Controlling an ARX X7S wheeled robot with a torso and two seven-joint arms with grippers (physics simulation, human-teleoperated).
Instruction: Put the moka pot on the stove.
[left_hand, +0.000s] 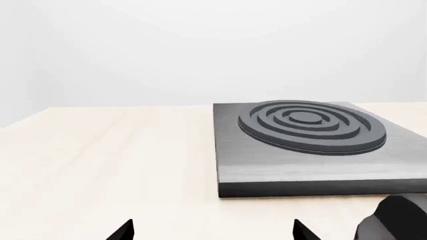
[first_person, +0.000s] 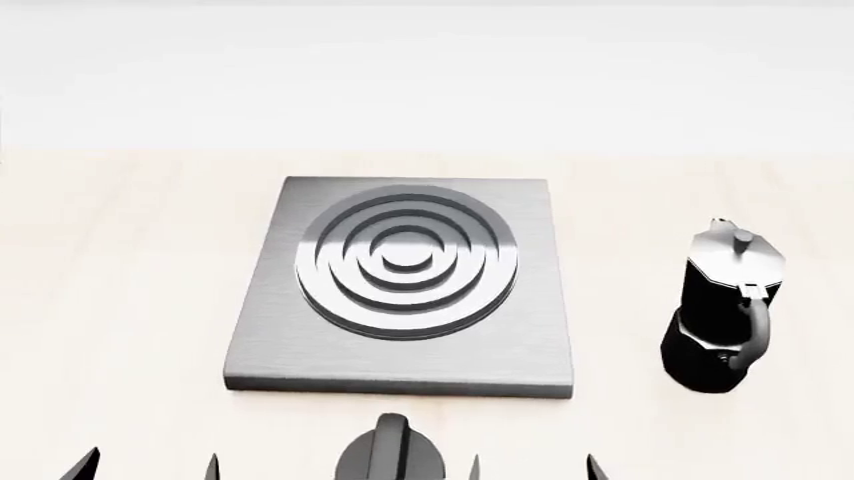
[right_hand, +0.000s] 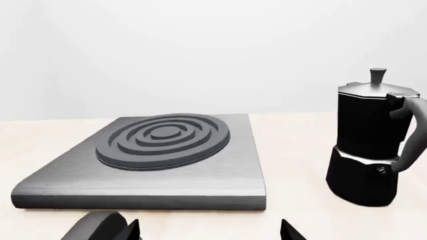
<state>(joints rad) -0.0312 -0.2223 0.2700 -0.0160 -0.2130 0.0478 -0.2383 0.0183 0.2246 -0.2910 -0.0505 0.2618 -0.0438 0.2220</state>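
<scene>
On the pale desk (first_person: 120, 300), the stove (first_person: 267, 350) lies centre; the moka pot (first_person: 721, 310) stands upright to its right, apart. Probably rigid, smooth and top-heavy, it is best gripped across the faceted body. Both the left end effector (first_person: 147, 466) and the right end effector (first_person: 531, 466) show spread, empty fingertips at the near edge.

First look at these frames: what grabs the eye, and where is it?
The flat square brushed-grey metal stove with raised concentric rings sits mid-table on the pale wood table. To its right, apart from it, the small black faceted moka pot with a silver lid stands upright. A black round ridged knob lies just in front of the stove.
</scene>
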